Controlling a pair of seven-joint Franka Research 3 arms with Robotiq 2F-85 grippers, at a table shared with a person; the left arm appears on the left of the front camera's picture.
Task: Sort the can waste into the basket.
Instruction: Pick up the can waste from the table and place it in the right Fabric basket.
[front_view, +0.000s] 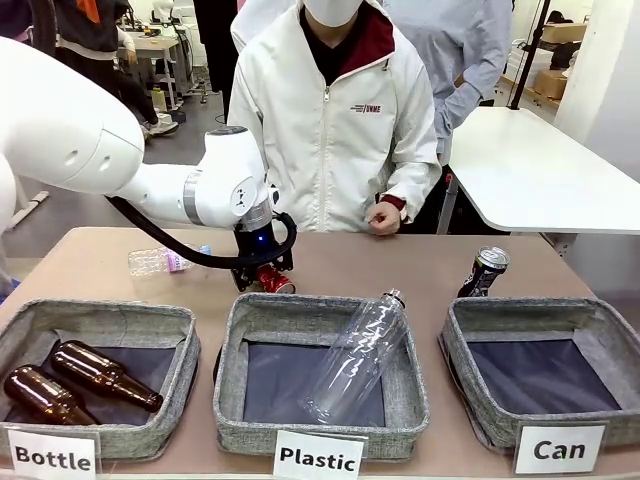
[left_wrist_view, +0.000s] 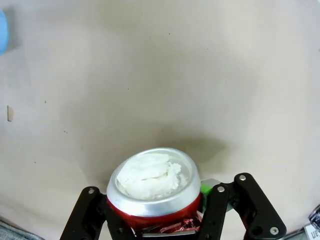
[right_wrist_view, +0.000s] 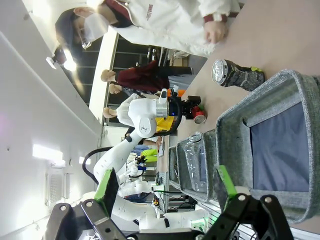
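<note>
A crushed red can (front_view: 272, 279) sits clamped between the fingers of the left gripper (front_view: 262, 277), just behind the far rim of the middle basket. In the left wrist view the black fingers press both sides of the red can (left_wrist_view: 152, 185), whose silver end faces up; the left gripper (left_wrist_view: 155, 220) is clenched on it. I cannot tell whether the can rests on the tabletop (front_view: 400, 260) or hangs just above it.

A dark can (front_view: 484, 272) with a silver top stands tilted on the tabletop, close behind the far rim of the Can basket (front_view: 545, 312). That grey basket is at the right of the row, with a white card (front_view: 559, 449) reading "Can" in front.

The right gripper (right_wrist_view: 165, 187) is spread wide, grasping nothing, its green pads well apart, near the Can basket (right_wrist_view: 235, 125).

The middle Plastic basket (front_view: 320, 310) holds a clear plastic bottle (front_view: 360, 355) leaning on its far rim. A second clear bottle (front_view: 165, 262) lies on the tabletop to the left. The left Bottle basket (front_view: 95, 315) holds two brown glass bottles (front_view: 105, 375).

A person (front_view: 335, 120) in a white jacket stands at the far side, one hand (front_view: 383, 217) at the tabletop's edge.
</note>
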